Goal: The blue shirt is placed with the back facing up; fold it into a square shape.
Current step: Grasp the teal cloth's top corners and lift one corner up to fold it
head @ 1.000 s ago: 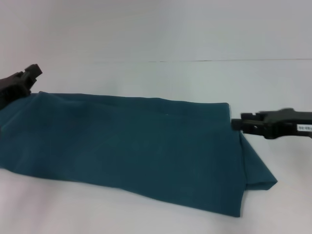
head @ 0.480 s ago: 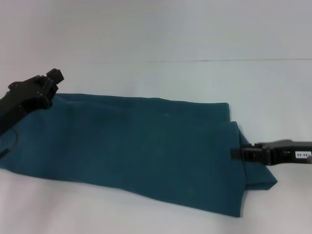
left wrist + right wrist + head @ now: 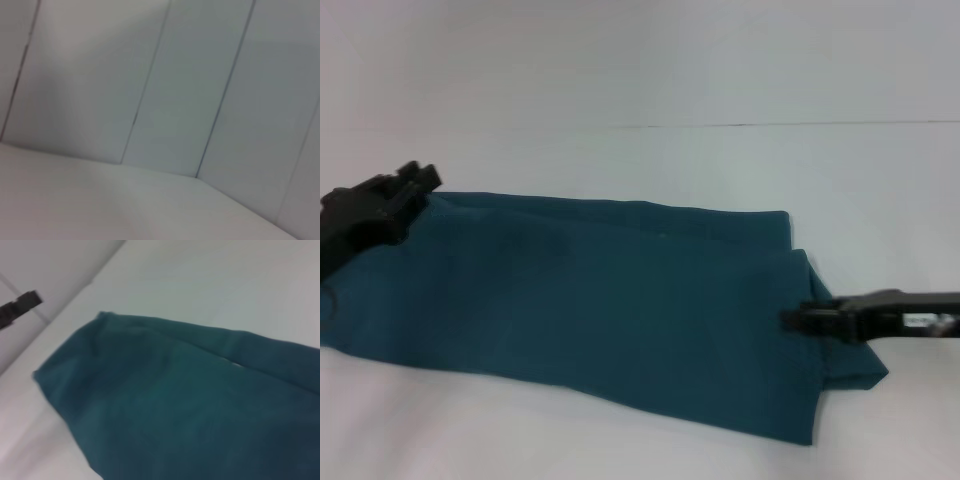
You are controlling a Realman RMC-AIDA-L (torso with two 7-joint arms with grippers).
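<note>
Head view, blue shirt (image 3: 610, 310): lies folded into a long band across the white tabletop (image 3: 720, 170), running from the left edge toward the right, plain side up; at its right end a lower layer sticks out past the upper one.
Head view, left gripper (image 3: 415, 185): at the shirt's far left corner, over or touching the cloth; whether its fingers are clenched or released cannot be told.
Head view, right gripper (image 3: 790, 320): reaches in from the right edge, its tip at the shirt's right end just over the cloth; finger state cannot be told.
Left wrist view: only pale wall panels (image 3: 200, 90) and a bare stretch of white surface show; no shirt, no fingers.
Right wrist view: the shirt fills most of the picture, smooth with a lengthwise fold ridge; the left gripper shows small and dark beyond the shirt's far end, apart from it here.
</note>
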